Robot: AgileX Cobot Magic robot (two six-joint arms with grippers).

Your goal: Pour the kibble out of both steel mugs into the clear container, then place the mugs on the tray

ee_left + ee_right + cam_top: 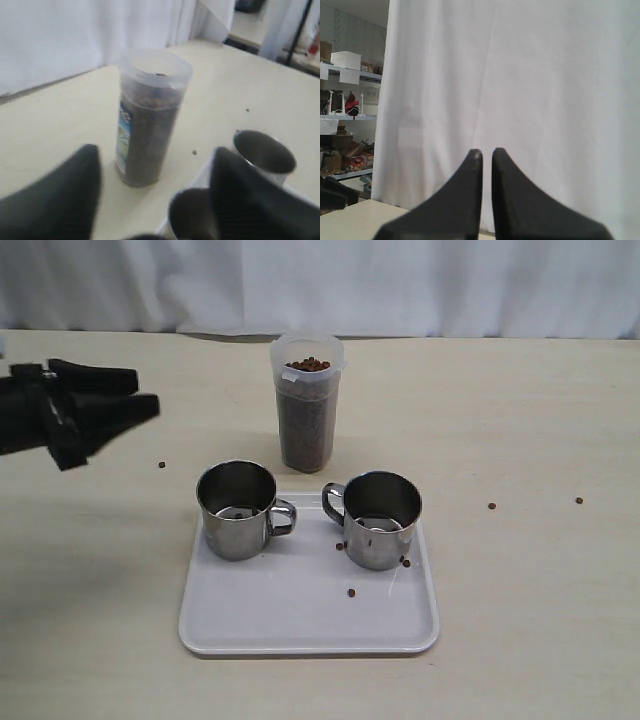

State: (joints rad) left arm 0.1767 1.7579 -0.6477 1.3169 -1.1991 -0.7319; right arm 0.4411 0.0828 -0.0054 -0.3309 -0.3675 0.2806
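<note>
The clear container (307, 405) stands behind the tray, filled nearly to its rim with kibble (308, 365). Both steel mugs stand upright on the white tray (300, 625): the left mug (237, 508) with its handle to the right, the right mug (380, 518) with its handle to the left. My left gripper (148, 393) hangs open to the left of the container, apart from it and holding nothing. The left wrist view shows the container (150, 120) and both mugs (265, 157) (192, 212) beyond the left gripper (155, 152). My right gripper (487, 151) is shut and empty, facing a white curtain.
Stray pellets lie on the table (162, 465) (492, 506) (579, 501) and on the tray (351, 592). A white curtain (320, 285) closes off the far edge of the table. The right arm is outside the exterior view.
</note>
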